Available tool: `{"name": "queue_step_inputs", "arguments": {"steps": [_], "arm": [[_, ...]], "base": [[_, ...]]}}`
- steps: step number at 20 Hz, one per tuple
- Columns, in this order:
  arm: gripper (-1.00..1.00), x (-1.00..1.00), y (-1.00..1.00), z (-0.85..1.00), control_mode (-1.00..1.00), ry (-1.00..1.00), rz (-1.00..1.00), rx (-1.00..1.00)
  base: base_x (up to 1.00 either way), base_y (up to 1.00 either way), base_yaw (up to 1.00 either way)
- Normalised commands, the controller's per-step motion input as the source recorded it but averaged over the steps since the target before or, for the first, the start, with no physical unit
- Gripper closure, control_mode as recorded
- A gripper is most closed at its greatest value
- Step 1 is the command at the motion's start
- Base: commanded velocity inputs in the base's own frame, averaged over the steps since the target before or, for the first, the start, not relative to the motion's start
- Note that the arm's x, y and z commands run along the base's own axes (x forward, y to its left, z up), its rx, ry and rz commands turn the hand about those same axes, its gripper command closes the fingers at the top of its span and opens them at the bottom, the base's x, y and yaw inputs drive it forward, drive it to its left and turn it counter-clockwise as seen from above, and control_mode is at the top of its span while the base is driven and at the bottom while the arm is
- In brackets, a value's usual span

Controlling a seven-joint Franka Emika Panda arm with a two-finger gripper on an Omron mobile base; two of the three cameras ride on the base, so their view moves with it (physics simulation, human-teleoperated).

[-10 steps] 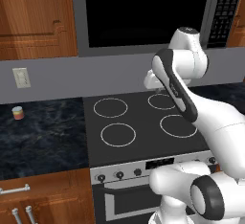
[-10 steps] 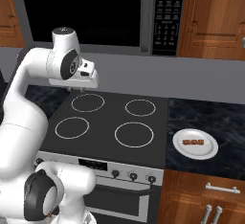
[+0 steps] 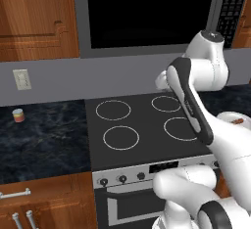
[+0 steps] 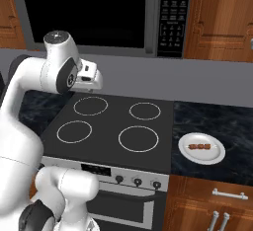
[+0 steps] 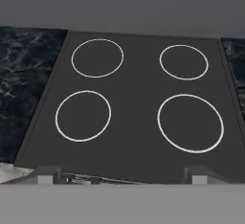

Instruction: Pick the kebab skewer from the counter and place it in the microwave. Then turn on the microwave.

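1. Turning only slightly since the moment before: swinging the arm (image 3: 196,115) a touch toward the right side in the left base view, with the stovetop (image 4: 113,121) and cabinets holding their places, so not driving the base. Meaning little for the task as yet, perhaps just beginning the reach.
2. Facing the microwave (image 4: 84,13) above the stove, its black door looking shut and its keypad strip (image 4: 172,13) on the right. Probably needing that door opened before anything goes inside.
3. Flanking the stovetop on both sides with the marbled counter (image 4: 217,119).
4. Hovering the hand (image 4: 95,83) above the front edge of the stovetop, looking down over the four white rings, fingers (image 5: 48,174) standing wide apart and gripping nothing.
5. Resting on a white plate (image 4: 188,152) on the right stretch of counter, just beside the stove: the kebab skewer (image 4: 199,146), well apart from the hand and untouched.
6. Sitting far off on the left counter: a small striped cylinder (image 3: 18,115), under a wall outlet (image 3: 21,79), not in the way.
7. Judging the path: nothing lying between hand and plate, so needing a sweep right and down; gripping such a thin stick off a plate likely calling for a careful, low approach.
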Motion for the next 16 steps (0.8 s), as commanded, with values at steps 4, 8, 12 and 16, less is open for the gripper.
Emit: {"name": "queue_step_inputs", "arguments": {"steps": [4, 8, 12, 16], "arm": [[-1.00, -0.26, -0.31, 0.34, -1.00, -0.32, -0.09, 0.00], [-1.00, -0.18, -0.42, 0.39, -1.00, -0.25, -0.11, 0.00], [-1.00, -0.02, -0.49, 0.46, -1.00, -0.18, -0.08, 0.00], [-1.00, 0.00, -0.51, 0.47, -1.00, -0.11, -0.05, 0.00]], "base": [[0.00, 0.00, 0.00], [0.00, 0.00, 0.00], [0.00, 0.00, 0.00], [0.00, 0.00, 0.00]]}}
